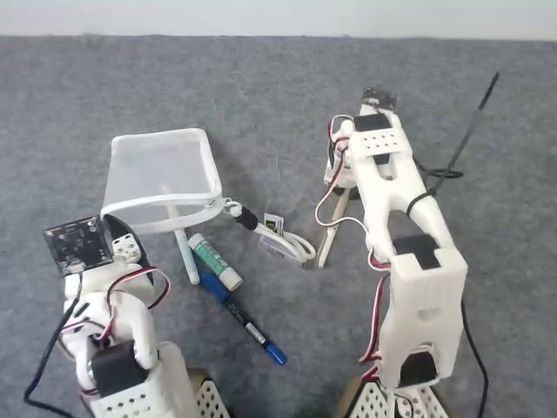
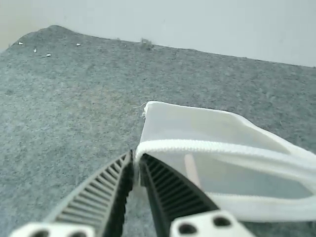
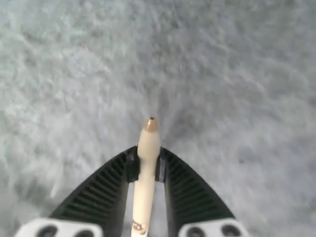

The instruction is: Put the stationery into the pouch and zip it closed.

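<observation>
The white mesh pouch (image 1: 161,170) lies open at the left rear. My left gripper (image 1: 119,232) is shut on its zipper rim (image 2: 163,146), pinching the corner nearest the arm (image 2: 137,159). A pale pen (image 1: 186,254) sticks out of the pouch mouth, and its inner end shows through the mesh (image 2: 190,170). A green-and-white glue stick (image 1: 215,261) and a blue pen (image 1: 246,324) lie just in front of the pouch. My right gripper (image 1: 341,181) is shut on a cream pen (image 3: 146,158), held a little above the carpet to the right of the pouch.
The zipper pull with its white strap and tag (image 1: 277,233) trails from the pouch toward the cream pen (image 1: 332,228). Grey carpet (image 1: 261,104) covers the table. A black cable (image 1: 470,131) runs behind the right arm.
</observation>
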You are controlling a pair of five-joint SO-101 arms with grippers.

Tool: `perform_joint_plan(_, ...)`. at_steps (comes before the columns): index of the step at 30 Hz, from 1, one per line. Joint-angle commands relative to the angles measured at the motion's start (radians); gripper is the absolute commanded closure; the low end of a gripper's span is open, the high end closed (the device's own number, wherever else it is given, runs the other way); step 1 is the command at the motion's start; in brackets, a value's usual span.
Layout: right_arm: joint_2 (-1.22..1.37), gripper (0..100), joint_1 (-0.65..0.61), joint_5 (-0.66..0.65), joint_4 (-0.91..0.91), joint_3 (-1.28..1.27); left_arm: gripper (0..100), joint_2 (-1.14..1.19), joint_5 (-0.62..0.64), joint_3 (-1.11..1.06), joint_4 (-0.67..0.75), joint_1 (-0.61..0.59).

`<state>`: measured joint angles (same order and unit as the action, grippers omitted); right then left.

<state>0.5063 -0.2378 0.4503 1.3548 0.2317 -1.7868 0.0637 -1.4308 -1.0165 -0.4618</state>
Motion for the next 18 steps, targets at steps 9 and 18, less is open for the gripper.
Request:
perform_joint_plan(9, -0.34, 99.2, -0.007, 0.008, 0.229, 0.034, 98, -0.008, 0.012, 0.128, 0.006, 0.075)
perform_joint_plan(18, -0.489, 99.2, 0.001, 0.008, 0.295, 0.032, 98, -0.005, 0.012, 0.24, 0.002, 0.195)
